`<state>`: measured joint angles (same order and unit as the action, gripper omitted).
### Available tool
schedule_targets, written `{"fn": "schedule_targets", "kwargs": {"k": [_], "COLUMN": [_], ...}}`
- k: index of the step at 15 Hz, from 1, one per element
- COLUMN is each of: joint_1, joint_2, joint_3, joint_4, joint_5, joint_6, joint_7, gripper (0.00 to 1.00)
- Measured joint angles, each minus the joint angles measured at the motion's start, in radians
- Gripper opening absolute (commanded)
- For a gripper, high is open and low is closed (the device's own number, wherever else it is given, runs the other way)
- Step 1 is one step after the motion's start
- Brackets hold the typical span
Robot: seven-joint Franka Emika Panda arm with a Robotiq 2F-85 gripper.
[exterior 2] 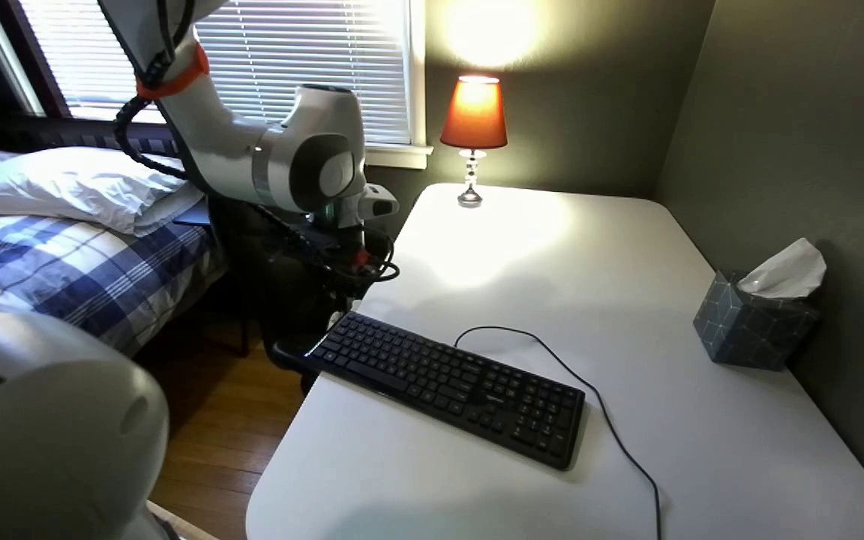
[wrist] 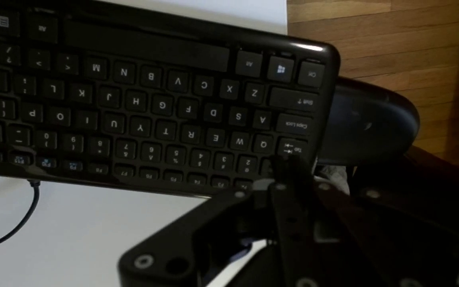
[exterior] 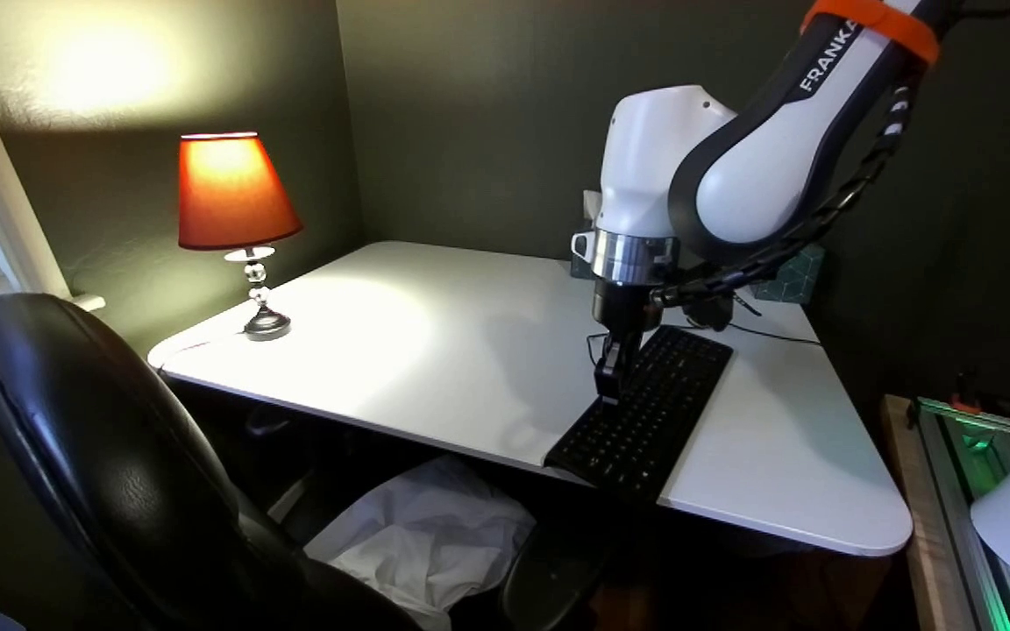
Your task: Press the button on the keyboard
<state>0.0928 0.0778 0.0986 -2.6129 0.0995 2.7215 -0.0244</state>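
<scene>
The long black keyboard [exterior: 689,377] lies on the white desk in both exterior views [exterior 2: 447,382], with one end at the desk edge. In the wrist view, the keyboard [wrist: 153,115] appears upside down with its letter keys readable. My gripper [exterior: 610,394] points down over the keyboard. In the wrist view my gripper's fingertips [wrist: 287,161] are together and hold nothing. They cover the corner beside the Tab key [wrist: 292,148] and the number row's end. They do not touch a key. In an exterior view the fingers are dark against the chair and hard to make out.
The keyboard's thin black cable [exterior 2: 604,405] runs across the white desk [exterior 2: 417,480]. A tissue box [exterior 2: 754,322] stands by the wall. A lit red lamp [exterior: 238,193] stands at a desk corner. A black chair [exterior: 93,456] is at the desk's edge.
</scene>
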Motion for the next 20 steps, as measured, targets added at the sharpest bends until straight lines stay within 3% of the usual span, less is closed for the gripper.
{"fn": "schedule_targets", "kwargs": {"k": [20], "joint_1": [0.0], "joint_2": [0.162], "joint_3": [-0.001], "joint_4": [0.121], "joint_5": [-0.002], "joint_6": [0.001], "joint_7": [0.028], "gripper": [0.0]}}
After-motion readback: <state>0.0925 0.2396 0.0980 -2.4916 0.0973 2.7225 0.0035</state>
